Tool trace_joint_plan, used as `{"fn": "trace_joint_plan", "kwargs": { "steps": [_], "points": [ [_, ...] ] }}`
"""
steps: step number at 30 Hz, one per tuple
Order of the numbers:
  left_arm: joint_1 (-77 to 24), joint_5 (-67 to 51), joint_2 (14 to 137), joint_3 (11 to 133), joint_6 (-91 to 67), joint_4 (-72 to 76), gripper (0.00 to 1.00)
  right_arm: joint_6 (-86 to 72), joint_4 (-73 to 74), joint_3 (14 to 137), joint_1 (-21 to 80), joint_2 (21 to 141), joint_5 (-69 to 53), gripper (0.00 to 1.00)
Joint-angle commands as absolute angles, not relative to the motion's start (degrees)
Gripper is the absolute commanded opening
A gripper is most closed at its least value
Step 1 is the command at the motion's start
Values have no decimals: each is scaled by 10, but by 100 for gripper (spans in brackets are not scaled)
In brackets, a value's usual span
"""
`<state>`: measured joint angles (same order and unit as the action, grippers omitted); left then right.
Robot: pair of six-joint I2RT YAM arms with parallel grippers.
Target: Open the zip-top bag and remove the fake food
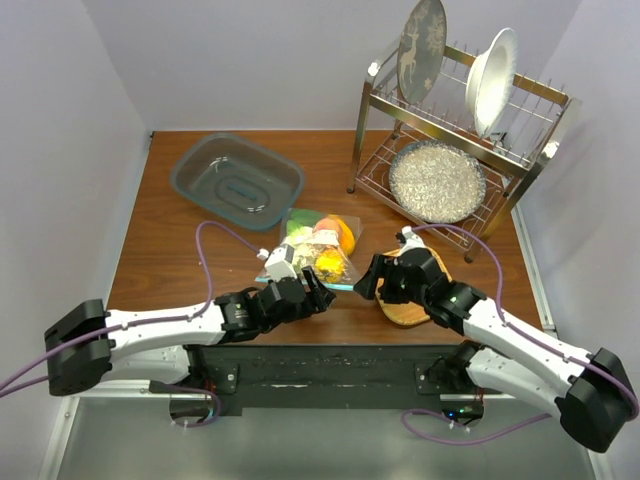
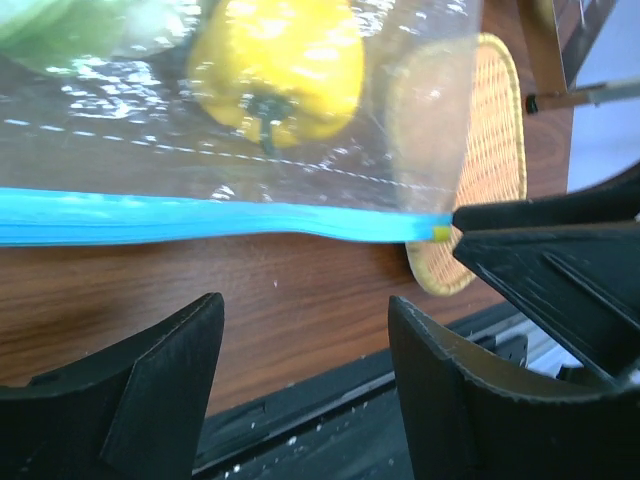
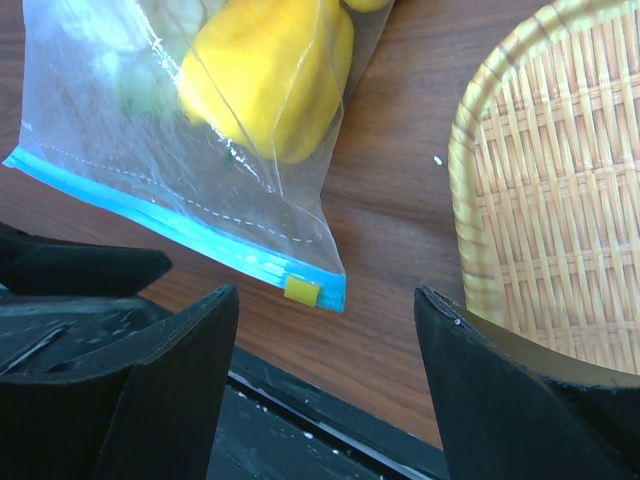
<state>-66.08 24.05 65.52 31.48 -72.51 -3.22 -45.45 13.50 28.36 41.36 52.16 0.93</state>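
Observation:
The zip-top bag (image 1: 318, 248) lies on the wooden table with its teal-blue zip strip (image 2: 200, 218) along the near edge. The strip's yellow slider (image 3: 302, 291) sits at the right end. Inside the bag are a yellow bell pepper (image 2: 280, 60), a green piece (image 2: 40, 20) and an orange piece (image 1: 343, 233). My left gripper (image 1: 318, 290) is open and empty, just in front of the zip strip (image 2: 305, 310). My right gripper (image 1: 368, 275) is open and empty, its jaws either side of the slider corner without touching it (image 3: 325, 300).
A round woven mat (image 1: 405, 305) lies under my right arm, right of the bag (image 3: 560, 180). A grey-blue tub (image 1: 237, 180) stands at the back left. A metal dish rack (image 1: 520, 170) with plates and a foil pan (image 1: 436, 180) stands at the back right.

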Motion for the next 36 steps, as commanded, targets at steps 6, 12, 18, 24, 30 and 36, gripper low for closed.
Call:
{"fn": "trace_joint_plan", "kwargs": {
  "steps": [6, 12, 18, 24, 30, 36],
  "points": [
    [-663, 340, 678, 260, -795, 122, 68, -479, 70, 299, 417, 555, 23, 72],
    [-663, 357, 661, 239, -764, 165, 66, -480, 55, 300, 417, 576, 25, 70],
    [-662, 370, 658, 227, -751, 177, 62, -483, 45, 297, 416, 583, 29, 70],
    [-651, 388, 651, 215, -748, 185, 58, -484, 41, 301, 416, 590, 26, 68],
    [-612, 363, 650, 212, -737, 177, 48, -484, 34, 304, 417, 597, 20, 66],
    [-573, 341, 609, 184, -726, 156, 26, -485, 25, 315, 417, 613, 10, 66]
  ]
}}
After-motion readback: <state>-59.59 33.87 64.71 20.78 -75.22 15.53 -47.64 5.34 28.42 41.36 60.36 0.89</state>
